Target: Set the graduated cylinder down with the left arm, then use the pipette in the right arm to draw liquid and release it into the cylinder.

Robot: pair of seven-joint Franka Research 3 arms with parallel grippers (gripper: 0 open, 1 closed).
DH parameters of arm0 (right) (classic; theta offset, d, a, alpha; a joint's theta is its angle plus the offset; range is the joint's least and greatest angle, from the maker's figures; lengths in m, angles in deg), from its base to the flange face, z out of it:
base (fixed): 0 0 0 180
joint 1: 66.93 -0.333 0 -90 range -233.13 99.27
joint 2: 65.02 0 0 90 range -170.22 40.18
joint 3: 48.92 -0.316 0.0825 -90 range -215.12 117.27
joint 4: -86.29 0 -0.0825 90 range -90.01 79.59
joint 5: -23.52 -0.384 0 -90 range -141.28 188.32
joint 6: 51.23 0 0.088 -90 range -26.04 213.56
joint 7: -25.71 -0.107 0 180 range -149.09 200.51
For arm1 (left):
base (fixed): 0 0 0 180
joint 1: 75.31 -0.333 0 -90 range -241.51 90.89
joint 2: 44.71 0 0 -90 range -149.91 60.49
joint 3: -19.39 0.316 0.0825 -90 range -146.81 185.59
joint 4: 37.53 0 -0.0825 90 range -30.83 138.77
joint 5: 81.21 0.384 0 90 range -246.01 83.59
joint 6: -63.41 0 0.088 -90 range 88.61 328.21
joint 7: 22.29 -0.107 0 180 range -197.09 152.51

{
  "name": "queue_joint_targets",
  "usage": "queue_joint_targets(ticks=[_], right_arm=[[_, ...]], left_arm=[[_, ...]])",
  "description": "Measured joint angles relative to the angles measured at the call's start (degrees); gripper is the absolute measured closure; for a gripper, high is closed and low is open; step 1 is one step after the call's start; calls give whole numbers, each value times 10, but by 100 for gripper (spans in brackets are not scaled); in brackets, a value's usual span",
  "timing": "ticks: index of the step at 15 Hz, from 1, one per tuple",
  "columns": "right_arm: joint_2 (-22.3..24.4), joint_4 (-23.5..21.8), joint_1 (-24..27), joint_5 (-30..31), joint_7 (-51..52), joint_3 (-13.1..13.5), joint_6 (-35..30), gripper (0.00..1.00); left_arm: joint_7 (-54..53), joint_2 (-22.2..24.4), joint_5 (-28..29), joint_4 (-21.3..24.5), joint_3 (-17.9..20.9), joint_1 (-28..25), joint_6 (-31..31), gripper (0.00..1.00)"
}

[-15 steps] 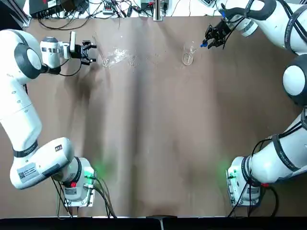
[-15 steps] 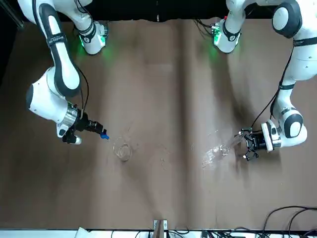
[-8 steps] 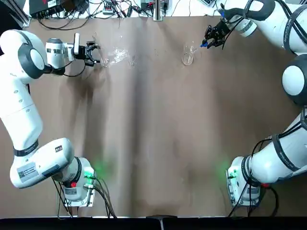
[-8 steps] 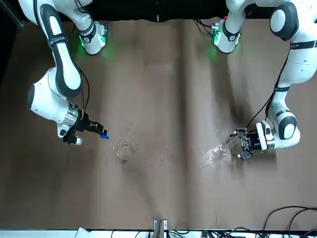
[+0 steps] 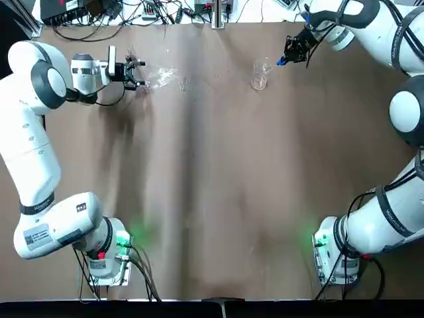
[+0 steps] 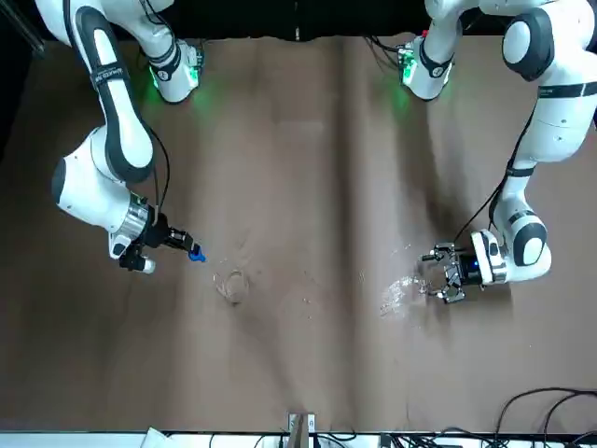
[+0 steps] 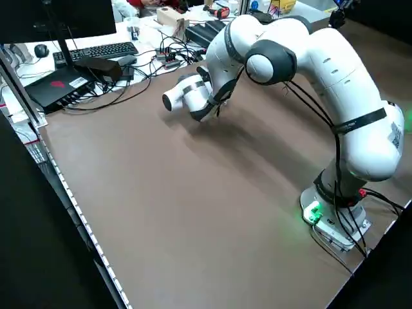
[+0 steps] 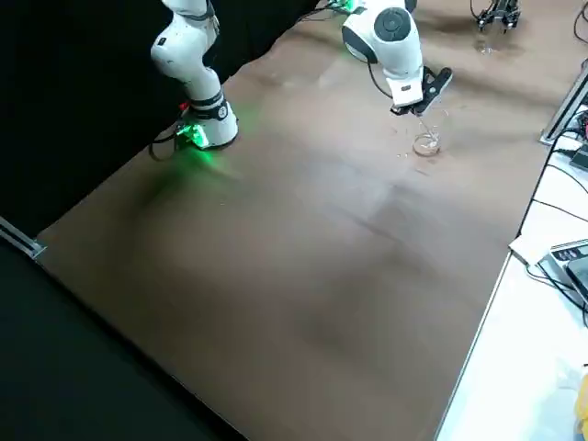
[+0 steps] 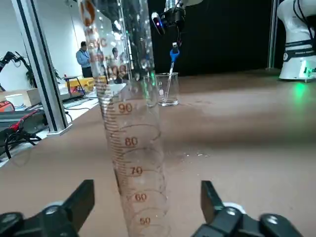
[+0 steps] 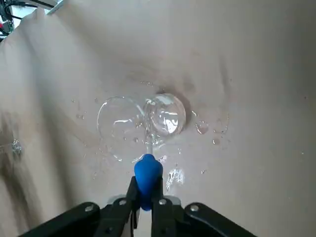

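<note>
Left wrist view: clear graduated cylinder, brown numerals.

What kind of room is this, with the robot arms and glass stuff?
Probably a robotics lab set up for chemistry practice: a graduated cylinder, a beaker with a blue-bulbed pipette above it, and a keyboard and cables beside the table.

A short clear glass beaker stands upper centre-right on the brown worktop; a black keyboard and cables lie upper left beyond it.
</note>
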Motion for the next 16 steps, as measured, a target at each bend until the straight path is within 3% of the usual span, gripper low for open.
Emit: queue_joint_targets(ticks=[3,5,11,12,16], right_arm=[[0,1,-1,0,-3,0,0,87],[0,1,-1,0,-3,0,-1,87],[0,4,-1,0,-3,1,-1,87],[0,4,-1,0,-3,1,-1,87],[0,4,-1,0,-3,1,-1,87]], left_arm=[[-1,-5,-13,0,0,0,0,26],[-1,-5,-13,0,0,-2,0,34],[3,-5,-13,0,6,-6,1,37],[4,-5,-13,0,6,-7,1,45],[12,-5,-13,0,6,-7,1,55]])
